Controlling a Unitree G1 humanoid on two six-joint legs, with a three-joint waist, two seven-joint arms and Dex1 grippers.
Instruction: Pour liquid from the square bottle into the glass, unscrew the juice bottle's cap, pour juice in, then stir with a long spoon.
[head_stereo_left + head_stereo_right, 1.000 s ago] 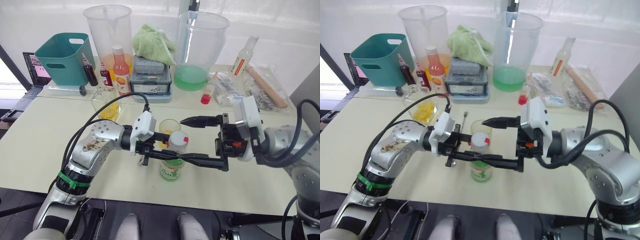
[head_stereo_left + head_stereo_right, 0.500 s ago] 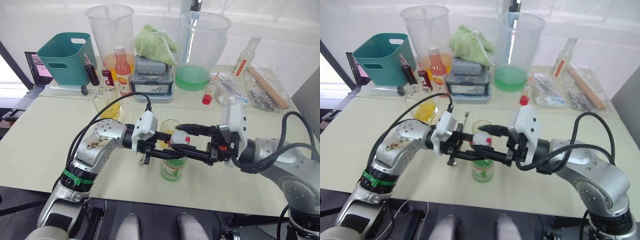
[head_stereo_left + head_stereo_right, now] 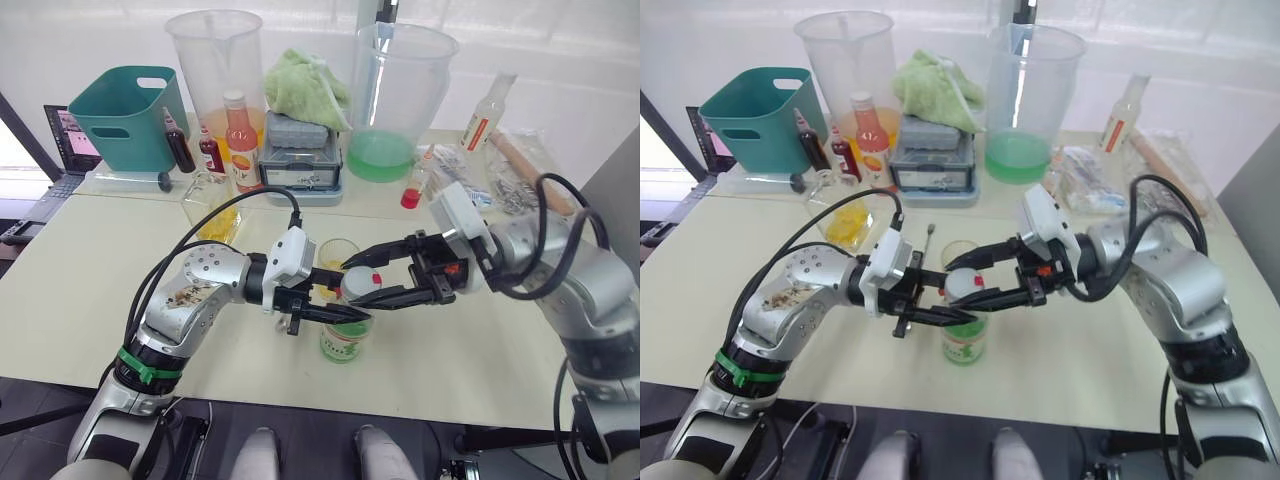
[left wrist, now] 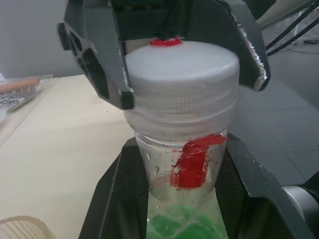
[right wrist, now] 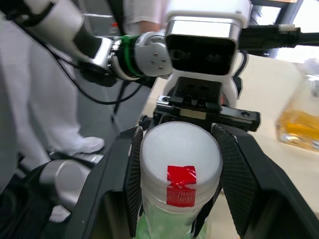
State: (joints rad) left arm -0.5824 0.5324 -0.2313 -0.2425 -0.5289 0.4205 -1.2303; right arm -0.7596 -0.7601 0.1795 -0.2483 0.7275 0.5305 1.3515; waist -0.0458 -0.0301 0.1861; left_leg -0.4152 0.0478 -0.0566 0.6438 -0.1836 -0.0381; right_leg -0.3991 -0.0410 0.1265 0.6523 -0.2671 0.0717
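Note:
The juice bottle [image 3: 344, 338] stands upright near the table's front edge, green-and-white label showing. My left gripper [image 3: 340, 314] is shut on its neck, just below the white cap [image 3: 360, 283]. My right gripper [image 3: 353, 284] comes in from the right and its fingers [image 5: 133, 180] press on both sides of the cap [image 5: 180, 149], which has a red mark on top. Just behind the bottle stands the glass [image 3: 338, 254] with some yellow liquid in it. To the back left sits the square bottle [image 3: 212, 205]. The long spoon [image 3: 930, 234] lies beside the glass, mostly hidden by my left arm.
Along the back stand a teal bin [image 3: 128, 115], two large clear jugs [image 3: 215, 60] [image 3: 400, 90], a pink-orange bottle with a whitish cap [image 3: 241, 140], a grey box under a green cloth [image 3: 303, 150], a slim red-label bottle [image 3: 490, 110] and bagged items [image 3: 520, 175].
My right gripper came in from the right with its fingers wide apart, then turned and closed them around the cap. The left gripper kept hold of the bottle's neck.

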